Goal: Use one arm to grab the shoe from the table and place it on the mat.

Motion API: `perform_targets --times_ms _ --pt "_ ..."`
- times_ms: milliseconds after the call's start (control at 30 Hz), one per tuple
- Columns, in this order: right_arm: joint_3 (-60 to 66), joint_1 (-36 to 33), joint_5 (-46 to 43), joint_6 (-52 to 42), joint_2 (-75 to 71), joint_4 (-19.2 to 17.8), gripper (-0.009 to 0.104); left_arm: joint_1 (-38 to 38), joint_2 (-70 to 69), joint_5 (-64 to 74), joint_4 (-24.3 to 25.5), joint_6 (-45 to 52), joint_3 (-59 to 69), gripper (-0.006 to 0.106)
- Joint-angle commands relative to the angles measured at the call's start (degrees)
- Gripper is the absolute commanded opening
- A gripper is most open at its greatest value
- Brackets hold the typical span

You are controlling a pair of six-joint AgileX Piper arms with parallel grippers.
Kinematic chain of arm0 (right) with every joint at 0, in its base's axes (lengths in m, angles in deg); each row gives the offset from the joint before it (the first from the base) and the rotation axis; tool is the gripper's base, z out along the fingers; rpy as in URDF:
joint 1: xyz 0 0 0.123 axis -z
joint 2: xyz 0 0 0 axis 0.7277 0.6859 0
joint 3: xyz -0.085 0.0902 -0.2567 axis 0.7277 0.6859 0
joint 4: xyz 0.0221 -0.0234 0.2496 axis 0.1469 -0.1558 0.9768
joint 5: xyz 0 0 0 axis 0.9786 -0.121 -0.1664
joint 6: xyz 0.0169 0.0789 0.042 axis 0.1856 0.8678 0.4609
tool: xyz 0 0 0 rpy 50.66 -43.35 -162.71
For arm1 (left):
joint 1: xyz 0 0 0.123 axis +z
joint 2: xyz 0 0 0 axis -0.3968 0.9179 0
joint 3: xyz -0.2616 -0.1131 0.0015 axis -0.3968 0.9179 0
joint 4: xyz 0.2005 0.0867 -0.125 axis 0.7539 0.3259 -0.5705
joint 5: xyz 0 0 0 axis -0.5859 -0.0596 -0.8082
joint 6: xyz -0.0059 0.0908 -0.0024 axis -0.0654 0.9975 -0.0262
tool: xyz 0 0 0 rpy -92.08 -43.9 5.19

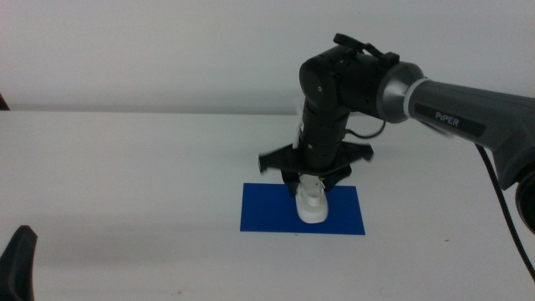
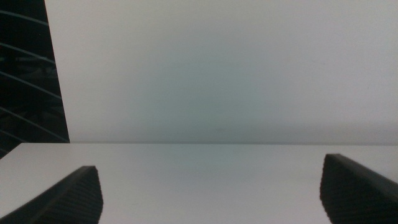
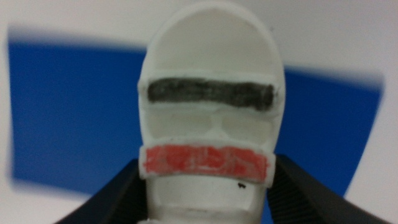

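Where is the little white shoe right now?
In the middle view, the shoe sits over the right-of-centre part of the blue mat, gripped between the jaws of the right gripper; the left gripper waits aside, open.

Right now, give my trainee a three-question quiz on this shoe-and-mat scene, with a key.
1. True or false: the right gripper is closed on the shoe.
2. What lies directly under the shoe? A) bare table B) the blue mat C) a tray
3. Fill in: the left gripper waits with its jaws ____, facing only table and wall.

Key:
1. True; the dark jaws press both sides near the red strap.
2. B
3. open
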Motion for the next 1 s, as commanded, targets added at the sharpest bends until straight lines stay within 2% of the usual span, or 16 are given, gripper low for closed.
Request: perform_targets --times_ms 0,67,200,433,533,633,967 --pt "-0.4 -0.1 0.4 -25.5 -0.3 0.1 -0.002 -0.1 -2.3 -0.7 -0.1 -0.3 2.4 0.094" --pt "-0.4 0.2 0.6 -35.6 -0.3 -1.5 -0.002 -0.1 -2.3 -0.7 -0.1 -0.3 2.4 0.094" --pt "-0.4 0.3 0.3 -41.6 -0.3 -2.1 -0.002 -0.1 -2.3 -0.7 -0.1 -0.3 2.4 0.094" --pt "-0.4 0.3 -1.0 -67.7 -0.3 0.7 -0.002 -0.1 -2.3 -0.7 -0.1 -0.3 2.4 0.094" --pt "-0.4 0.3 -1.0 -75.8 -0.3 0.7 -0.002 -0.1 -2.3 -0.7 -0.1 -0.3 2.4 0.094" --pt "-0.4 0.4 -1.0 -79.7 -0.3 1.2 -0.002 -0.1 -2.3 -0.7 -0.1 -0.3 2.4 0.094" --pt "-0.4 0.5 -1.6 -78.6 -0.1 3.7 -0.002 -0.1 -2.3 -0.7 -0.1 -0.3 2.4 0.094"
